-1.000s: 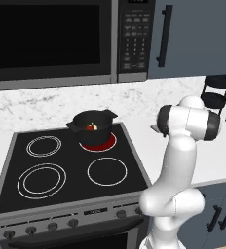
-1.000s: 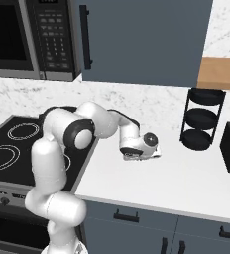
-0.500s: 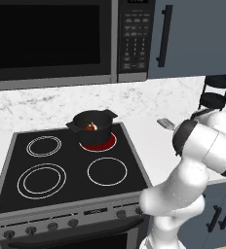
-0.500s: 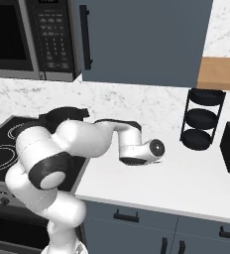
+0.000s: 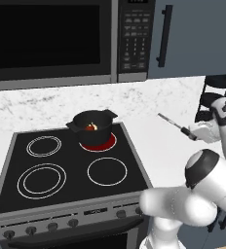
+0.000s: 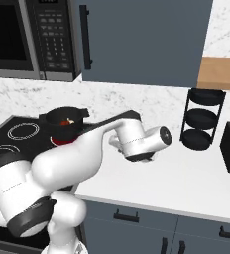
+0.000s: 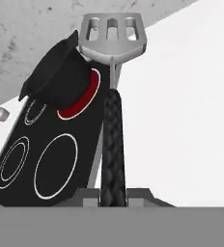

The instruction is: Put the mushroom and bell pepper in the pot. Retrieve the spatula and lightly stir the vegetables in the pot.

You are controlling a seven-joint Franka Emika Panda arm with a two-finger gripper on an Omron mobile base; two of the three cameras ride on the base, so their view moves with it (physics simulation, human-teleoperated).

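Claw [image 7: 115,195] closed on the black textured handle of the slim, slotted grey-headed spatula [image 7: 113,36], right of the round black pot [image 5: 91,126]; light, stiff, likely secure grip.

I see a grey slotted spatula [image 7: 113,36] head on a black textured handle, a black pot [image 5: 91,126] over a glowing red burner [image 5: 99,142], and a white worktop [image 5: 163,141].

The pot [image 5: 92,127] sits on the stove's [image 5: 61,189] rear burner, spatula [image 5: 175,125] to its right.
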